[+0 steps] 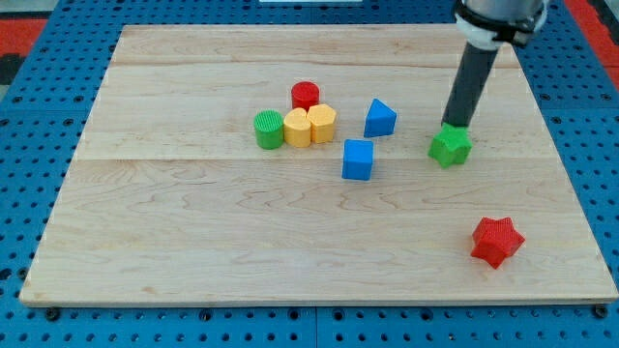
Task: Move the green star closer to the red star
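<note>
The green star (pixel 450 147) lies on the wooden board at the view's right, above the middle. The red star (pixel 497 241) lies nearer the view's bottom right, well apart from the green one. My tip (pixel 454 126) stands right at the green star's top edge, touching or nearly touching it. The dark rod rises from there toward the view's top.
A cluster sits left of centre: a red cylinder (pixel 306 96), a green cylinder (pixel 269 129), a yellow heart-like block (pixel 298 128) and a yellow hexagon (pixel 322 124). A blue triangle-like block (pixel 379 118) and a blue cube (pixel 358 159) lie between the cluster and the green star. The board's right edge (pixel 571 184) runs close by.
</note>
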You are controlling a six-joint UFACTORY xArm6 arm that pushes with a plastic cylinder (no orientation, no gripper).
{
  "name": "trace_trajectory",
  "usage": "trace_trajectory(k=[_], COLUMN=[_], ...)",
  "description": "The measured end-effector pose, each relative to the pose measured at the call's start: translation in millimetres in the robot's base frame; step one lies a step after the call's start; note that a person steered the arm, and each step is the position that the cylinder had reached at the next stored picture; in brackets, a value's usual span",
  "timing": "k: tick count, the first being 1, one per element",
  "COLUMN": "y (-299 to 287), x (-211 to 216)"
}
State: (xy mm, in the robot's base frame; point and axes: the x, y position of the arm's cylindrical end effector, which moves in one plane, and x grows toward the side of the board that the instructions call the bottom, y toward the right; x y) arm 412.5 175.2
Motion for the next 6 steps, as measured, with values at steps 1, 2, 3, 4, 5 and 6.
trace_trajectory(k=[1,2,3,4,5,6], y=[0,5,-2,-23,-28,-4], x=[24,6,-11,22,50,66])
